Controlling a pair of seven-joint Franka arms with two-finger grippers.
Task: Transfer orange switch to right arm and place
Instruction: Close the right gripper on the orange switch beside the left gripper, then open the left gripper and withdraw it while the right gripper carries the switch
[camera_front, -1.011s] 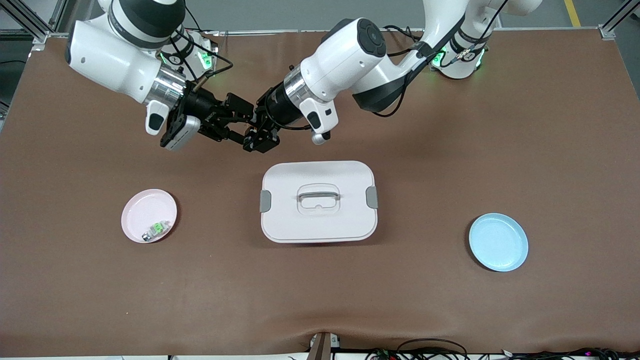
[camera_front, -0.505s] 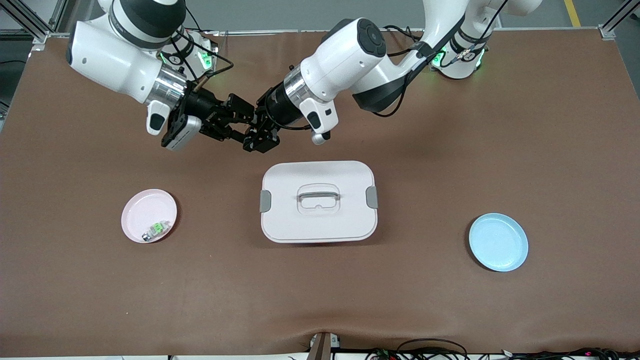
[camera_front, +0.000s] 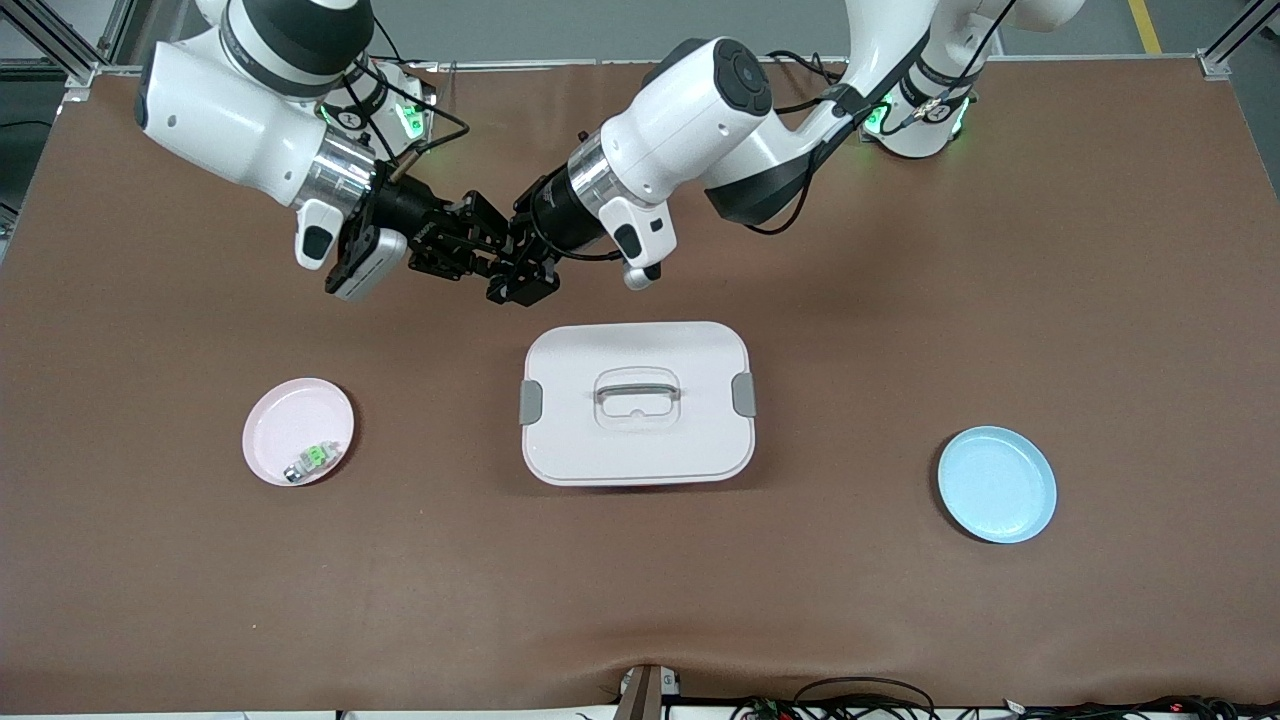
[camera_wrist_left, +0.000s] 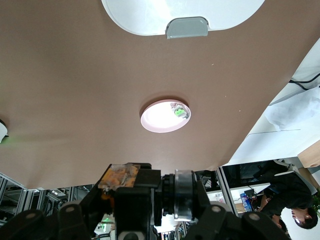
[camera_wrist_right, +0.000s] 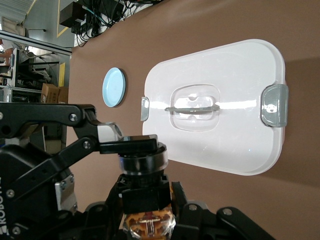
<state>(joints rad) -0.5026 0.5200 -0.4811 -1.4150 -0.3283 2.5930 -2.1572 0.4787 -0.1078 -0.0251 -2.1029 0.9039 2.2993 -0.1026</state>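
Observation:
The orange switch (camera_front: 497, 252) is a stubby black part with a silver ring and orange marks. It hangs in the air between the two grippers, over bare table near the robots' side of the white box. My left gripper (camera_front: 508, 262) holds it by its two ends. My right gripper (camera_front: 476, 243) comes from the other side, its fingers pressed on both sides of the black body. The switch fills the lower part of the left wrist view (camera_wrist_left: 150, 195) and of the right wrist view (camera_wrist_right: 145, 182), where my right gripper (camera_wrist_right: 146, 210) clasps it.
A closed white box (camera_front: 637, 402) with grey latches lies mid-table. A pink plate (camera_front: 285, 425) holding a small green-and-silver part (camera_front: 310, 458) lies toward the right arm's end. A blue plate (camera_front: 997, 484) lies toward the left arm's end.
My right gripper has barely moved, and its fingers have closed from wide open onto the switch. The left arm has stayed still.

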